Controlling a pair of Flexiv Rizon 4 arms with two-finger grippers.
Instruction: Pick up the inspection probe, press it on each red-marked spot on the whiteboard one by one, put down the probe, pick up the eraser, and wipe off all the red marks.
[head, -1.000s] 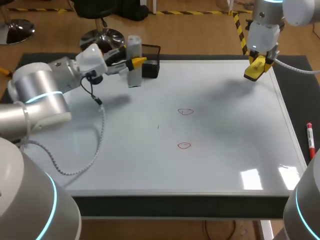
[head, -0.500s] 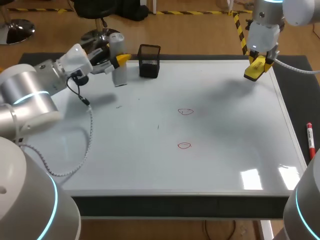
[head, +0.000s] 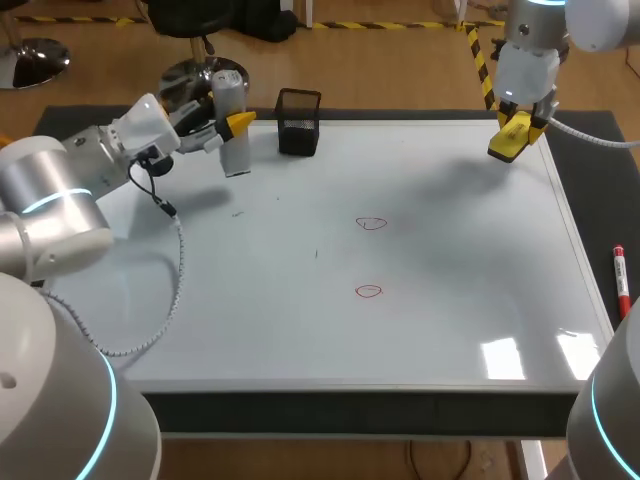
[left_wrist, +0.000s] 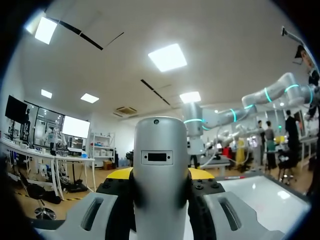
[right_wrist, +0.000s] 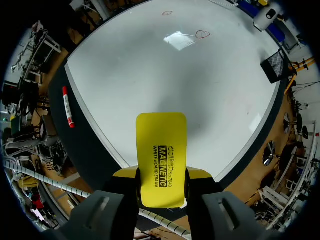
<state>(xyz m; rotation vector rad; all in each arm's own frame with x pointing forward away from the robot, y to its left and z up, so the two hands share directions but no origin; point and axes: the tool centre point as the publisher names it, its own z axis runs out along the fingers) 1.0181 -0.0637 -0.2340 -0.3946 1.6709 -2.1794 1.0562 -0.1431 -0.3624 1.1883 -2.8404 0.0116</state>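
- Now left gripper (head: 232, 122) pinches the grey cylindrical probe (head: 231, 100) upright above the glossy whiteboard's (head: 420, 330) far edge
- Meanwhile right gripper (right_wrist: 161, 182) clamps the flat yellow eraser (right_wrist: 161, 145)

probe (head: 229, 98) above the whiteboard's (head: 300, 330) far-left edge, mesh cup (head: 299, 124) just right of it, eraser (head: 507, 140) over far-right corner

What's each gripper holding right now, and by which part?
Left gripper: the grey probe, gripped by its sides about mid-body. Right gripper: the yellow eraser, clamped at its rear end, the rest sticking out ahead.
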